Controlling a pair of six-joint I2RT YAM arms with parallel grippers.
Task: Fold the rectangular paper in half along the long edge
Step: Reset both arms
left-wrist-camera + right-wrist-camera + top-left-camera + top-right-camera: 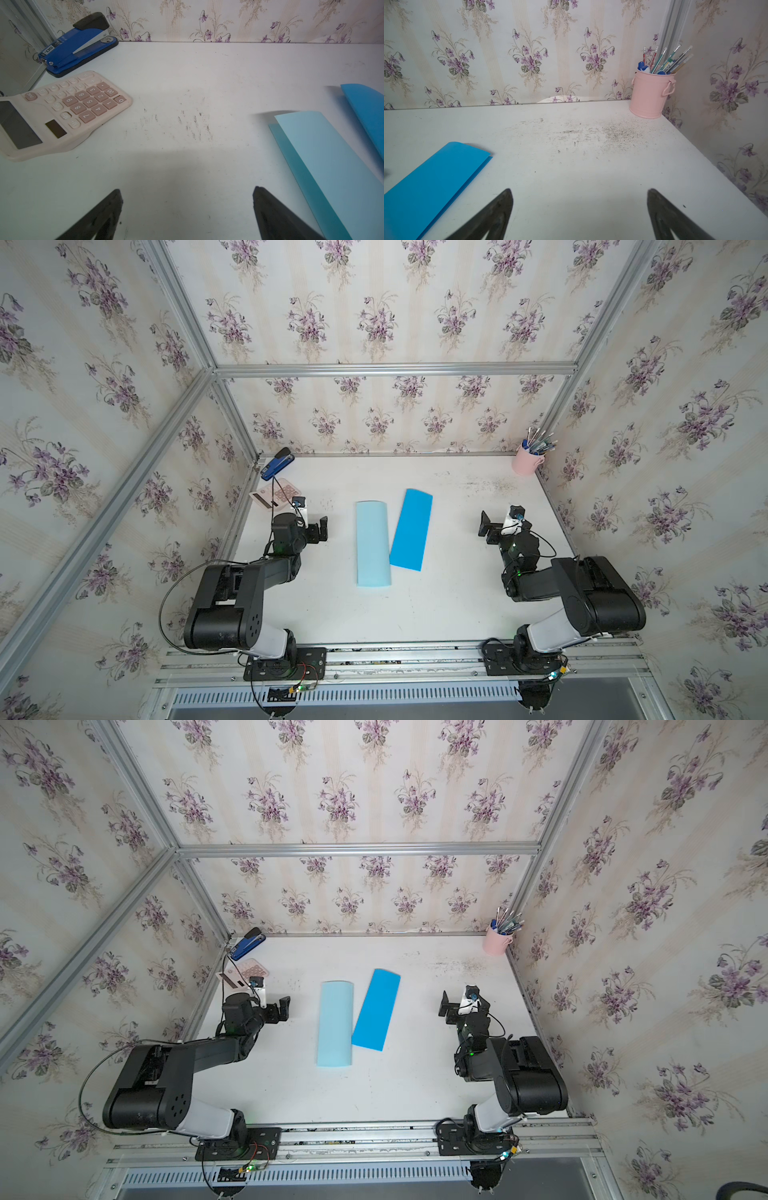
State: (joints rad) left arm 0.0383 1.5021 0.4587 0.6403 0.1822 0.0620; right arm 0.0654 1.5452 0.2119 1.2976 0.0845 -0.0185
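Locate the light blue paper (372, 545) at centre frame in both top views, lying on the white table (457, 605) with long edges running top to bottom. Note the doubled layers at lower right of the left wrist view: a paler upper leaf over a darker strip, bowed rather than pressed flat. Find the bright blue paper (411, 531) just right of it, tilted, lower corner meeting the light sheet's right edge. Confirm its two layers along the edge at lower left of the right wrist view.

Read the folding step as probably done on both sheets. Treat the crease on the light one as not yet set.

Check the left gripper (323, 529) at centre left and the right gripper (483, 525) at centre right — fingers spread fully wide, holding nothing, well apart from either sheet.

For a next move, press the bowed upper leaf down along its length — descend from above, without dragging the sheet sideways or disturbing the touching corner.

Disregard the calculator (62, 112) and stapler (76, 45) at upper left, and the pen cup (651, 93) at upper right.
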